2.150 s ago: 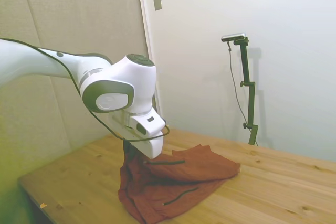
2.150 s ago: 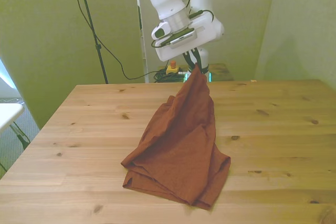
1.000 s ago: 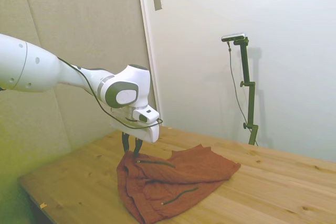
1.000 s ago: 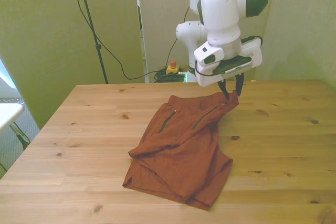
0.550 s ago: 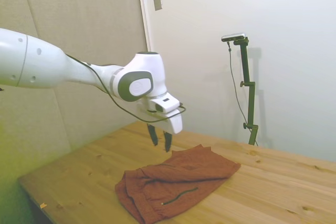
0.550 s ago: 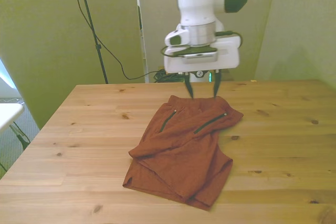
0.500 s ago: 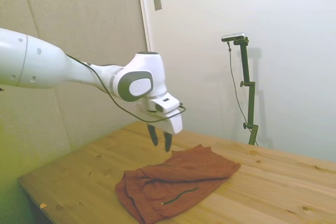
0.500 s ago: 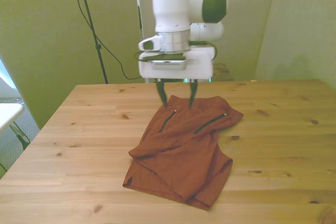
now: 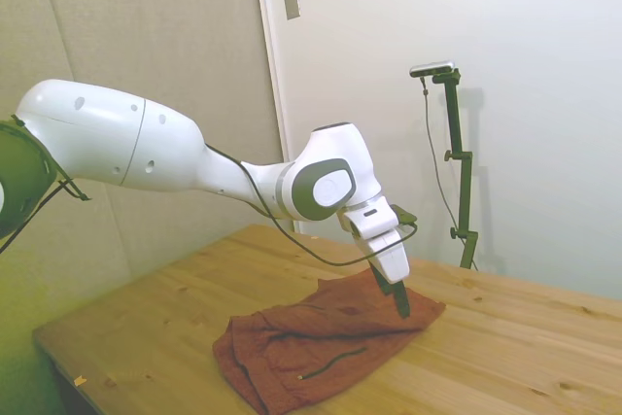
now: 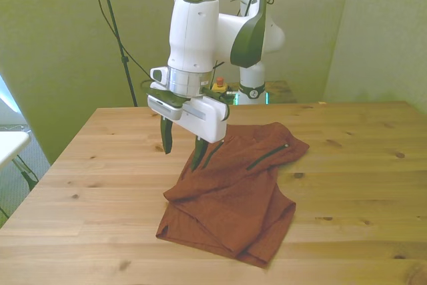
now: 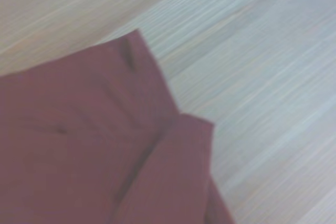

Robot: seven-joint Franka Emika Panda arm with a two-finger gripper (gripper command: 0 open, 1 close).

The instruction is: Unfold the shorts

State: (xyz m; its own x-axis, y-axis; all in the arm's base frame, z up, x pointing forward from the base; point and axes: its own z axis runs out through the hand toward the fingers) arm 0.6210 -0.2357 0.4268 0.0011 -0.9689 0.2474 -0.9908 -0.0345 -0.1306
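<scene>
My pincer (image 10: 181,149) hangs open and empty over the shorts (image 10: 233,191).
The front view shows my spread fingers; the side view hides the gap. I've moved toward the front view's left since.

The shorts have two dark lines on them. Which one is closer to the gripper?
The line toward the front view's left, right beside the gripper; the other lies farther right on the shorts.

The side view stands off one flank of the surface (image 9: 505,337) and looks across it toward a pale wall. The front view faces the robot from across the wood, slightly above. The wrist view sits close and blurred over cloth and bare planks. All three share the shorts (image 9: 321,337) (image 10: 230,191) (image 11: 79,145)
</scene>
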